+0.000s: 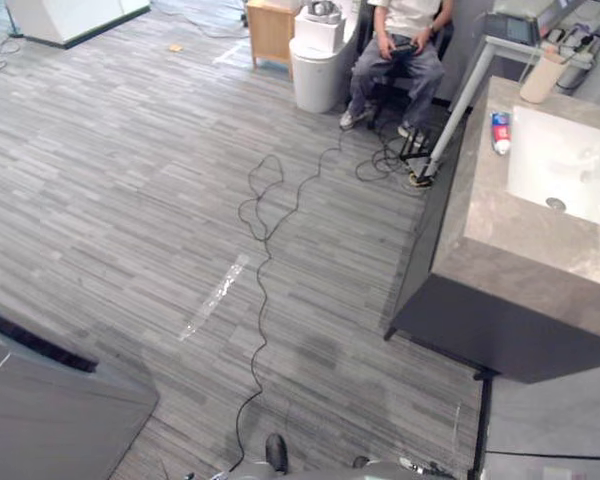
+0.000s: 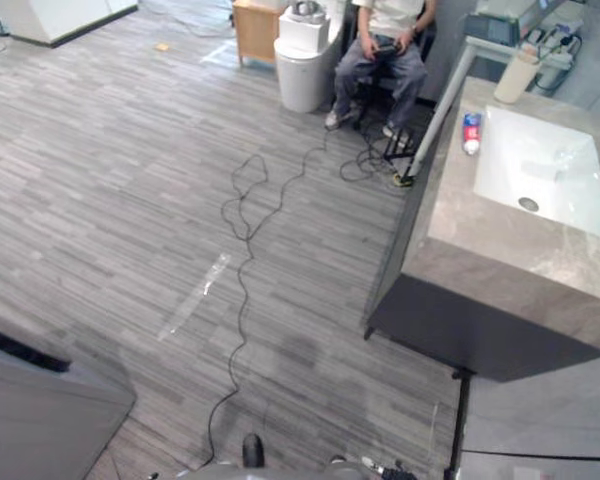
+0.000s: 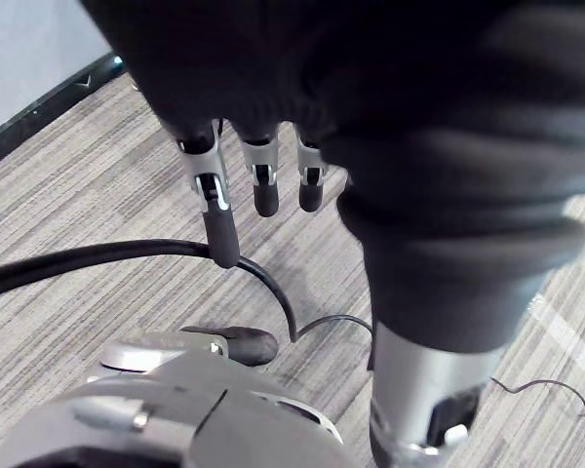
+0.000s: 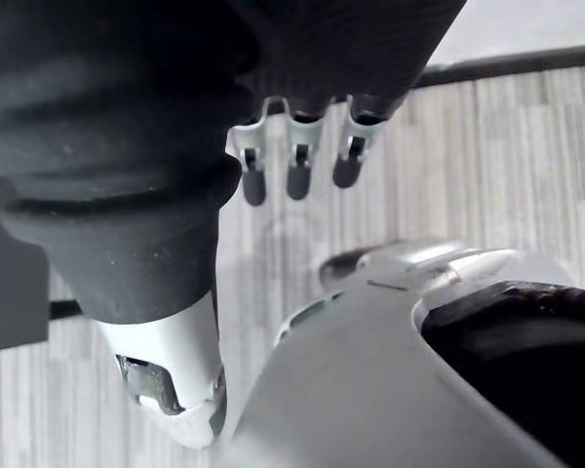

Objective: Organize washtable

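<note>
Hanging slack, left robot hand (image 3: 266, 185) and right robot hand (image 4: 294, 175) hold nothing; washtable (image 1: 488, 212) looks grey-marbled.

I see the washtable (image 1: 520, 250), a grey stone-look counter on a dark base, with a white sink basin (image 1: 570, 165) sunk into it. Just beside the basin, on its open-room side, a red, white and blue tube (image 1: 500, 132) lies flat. Past the basin's far corner stands a beige container (image 1: 540, 75). Well apart from the basin, a strip of clear tape (image 1: 213, 297) lies on the grey floor (image 1: 130, 200)
</note>
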